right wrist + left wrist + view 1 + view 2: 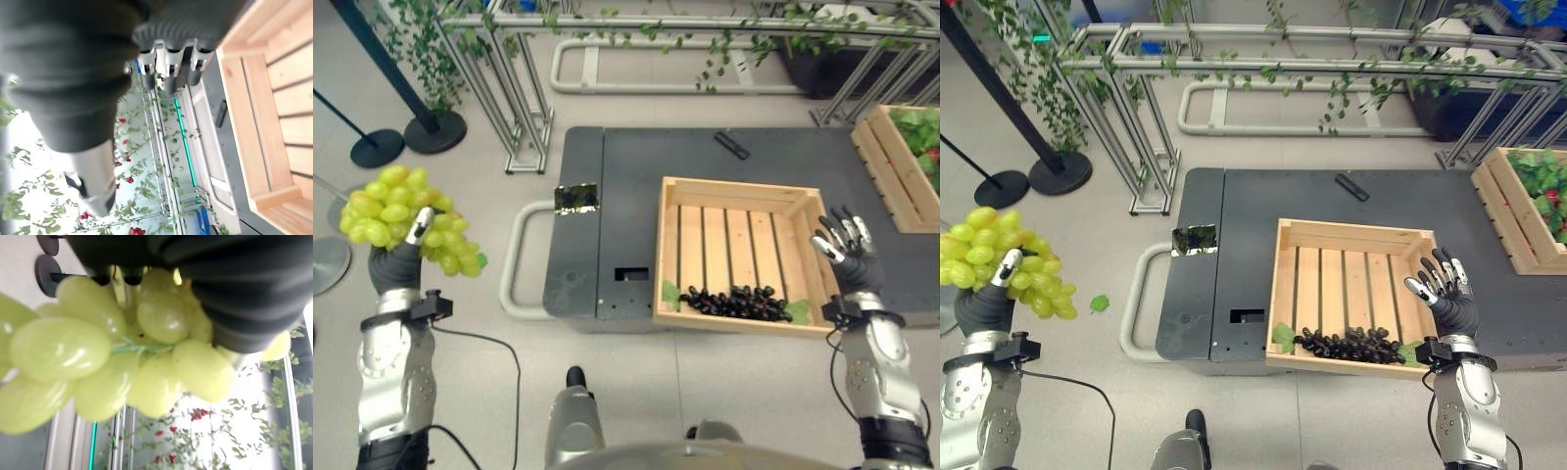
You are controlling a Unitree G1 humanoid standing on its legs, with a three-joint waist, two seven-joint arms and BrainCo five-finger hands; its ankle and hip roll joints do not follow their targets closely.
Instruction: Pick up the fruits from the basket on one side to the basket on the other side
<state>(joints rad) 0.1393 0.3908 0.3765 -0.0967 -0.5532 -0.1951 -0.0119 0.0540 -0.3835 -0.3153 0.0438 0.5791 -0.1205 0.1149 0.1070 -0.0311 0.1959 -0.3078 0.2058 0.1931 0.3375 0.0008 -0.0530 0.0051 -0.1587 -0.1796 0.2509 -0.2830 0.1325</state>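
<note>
At the left edge of the frame the left hand (399,262) has its fingers curled around a bunch of green grapes (401,217), lifted above the floor, well apart from the wooden crate (741,196). At the lower right the right hand (847,250) hovers over the crate's right wall with fingers loose and holding nothing. A bunch of dark grapes (739,302) lies by the crate's near wall on its slats, and a second crate (898,166) sits at the upper right.
</note>
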